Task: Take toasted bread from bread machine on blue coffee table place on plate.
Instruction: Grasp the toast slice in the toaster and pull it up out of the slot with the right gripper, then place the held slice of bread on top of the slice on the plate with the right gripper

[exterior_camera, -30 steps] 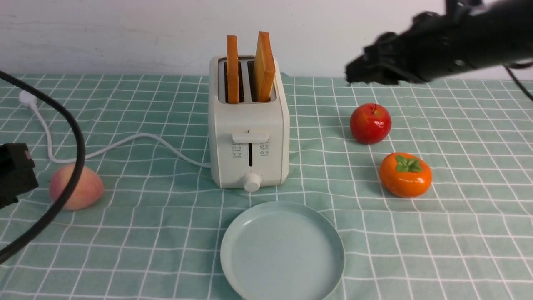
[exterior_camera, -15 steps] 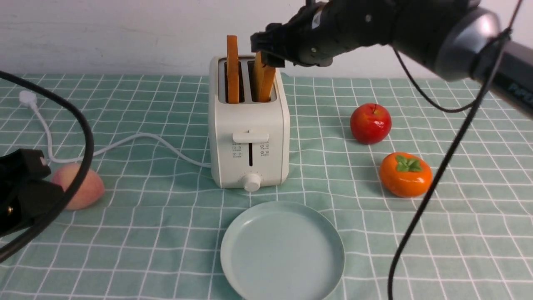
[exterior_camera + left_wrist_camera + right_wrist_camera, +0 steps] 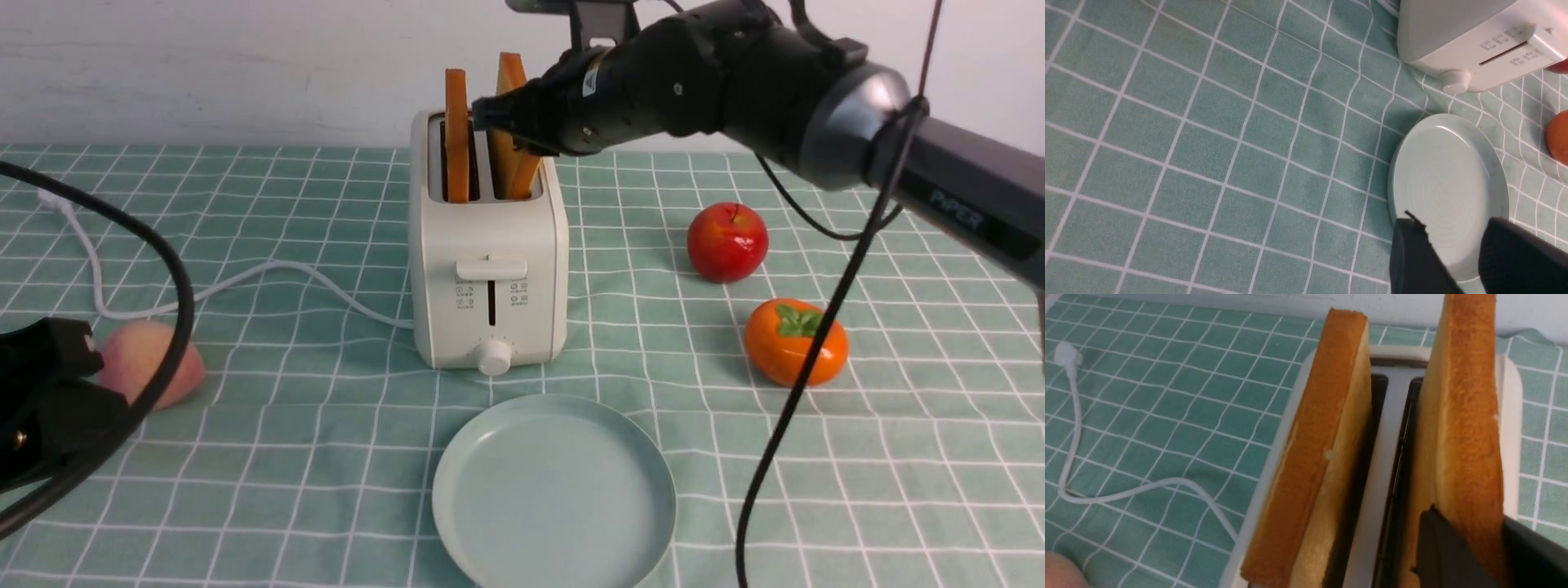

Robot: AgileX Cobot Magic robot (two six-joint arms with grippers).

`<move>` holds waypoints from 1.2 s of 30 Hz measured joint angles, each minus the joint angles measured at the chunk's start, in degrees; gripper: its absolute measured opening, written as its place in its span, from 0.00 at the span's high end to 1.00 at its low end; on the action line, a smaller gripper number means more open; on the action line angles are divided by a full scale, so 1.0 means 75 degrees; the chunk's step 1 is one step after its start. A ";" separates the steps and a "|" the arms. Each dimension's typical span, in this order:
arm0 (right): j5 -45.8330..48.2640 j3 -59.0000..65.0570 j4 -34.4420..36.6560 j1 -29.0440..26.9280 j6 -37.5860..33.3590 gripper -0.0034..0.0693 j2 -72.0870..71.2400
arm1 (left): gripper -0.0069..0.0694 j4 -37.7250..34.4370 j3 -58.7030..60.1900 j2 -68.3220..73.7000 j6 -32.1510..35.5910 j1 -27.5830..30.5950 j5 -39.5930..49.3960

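Observation:
The cream-white bread machine [image 3: 488, 269] stands mid-table on the mint-green gridded cloth [image 3: 310, 425]. Two slices of toasted bread stand upright in its slots: the left slice [image 3: 455, 135] and the right slice [image 3: 512, 73]. My right gripper [image 3: 504, 122] reaches in from the right at the toaster's top. In the right wrist view its fingers [image 3: 1443, 547] press both sides of the right slice [image 3: 1461, 416], with the left slice [image 3: 1323, 428] beside it. The pale blue-green plate [image 3: 553, 490] lies in front of the toaster. My left gripper [image 3: 1453, 245] is open and empty, low at the left.
A red apple [image 3: 727, 242] and an orange persimmon [image 3: 796, 343] sit right of the toaster. A peach [image 3: 155, 363] lies at the left beside my left arm [image 3: 49, 400]. The toaster's white cord [image 3: 245, 282] runs left across the cloth. A white wall stands behind.
My right arm has swung in from the back right to the toaster, and its fingers now hold the right slice. My left gripper has sunk slightly at the lower left.

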 joint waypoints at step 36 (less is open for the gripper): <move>0.1961 0.6179 0.7055 -0.0379 -0.3618 0.68 -0.3017 | 0.60 -0.0349 -0.0007 0.0000 0.0000 0.0000 0.0411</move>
